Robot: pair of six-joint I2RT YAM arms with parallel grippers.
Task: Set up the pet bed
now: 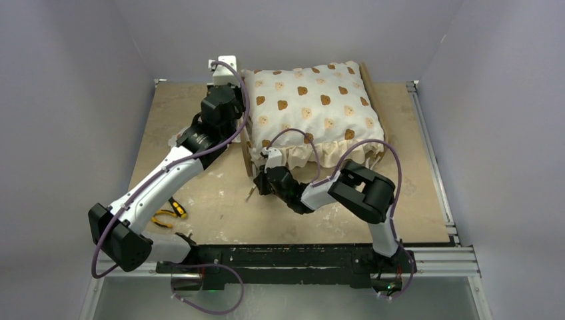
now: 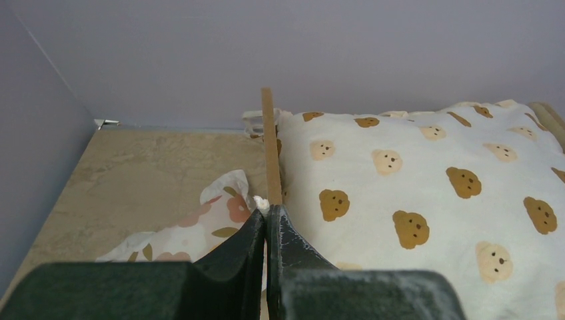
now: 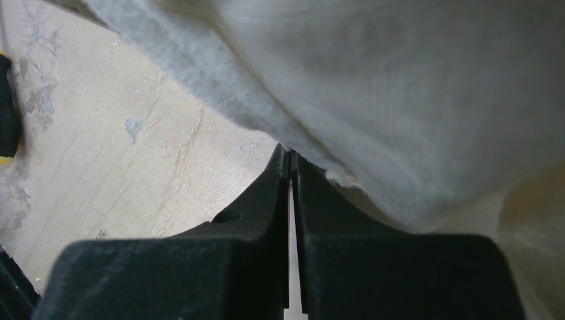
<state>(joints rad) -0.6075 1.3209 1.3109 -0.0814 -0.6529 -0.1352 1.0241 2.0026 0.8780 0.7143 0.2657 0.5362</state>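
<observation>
The pet bed stands at the back middle of the table. Only its light-wood side rails show, and its left rail runs straight ahead in the left wrist view. The cream bear-print cushion lies on it and hides the base. My left gripper is by the left rail. It is shut and clear of the floral pillow, which lies outside the rail. My right gripper is at the bed's front left corner. It is shut on the cushion's ruffle.
Yellow-handled pliers lie on the table at the front left, near my left arm. Grey walls close in the back and both sides. A metal rail runs along the table's right edge.
</observation>
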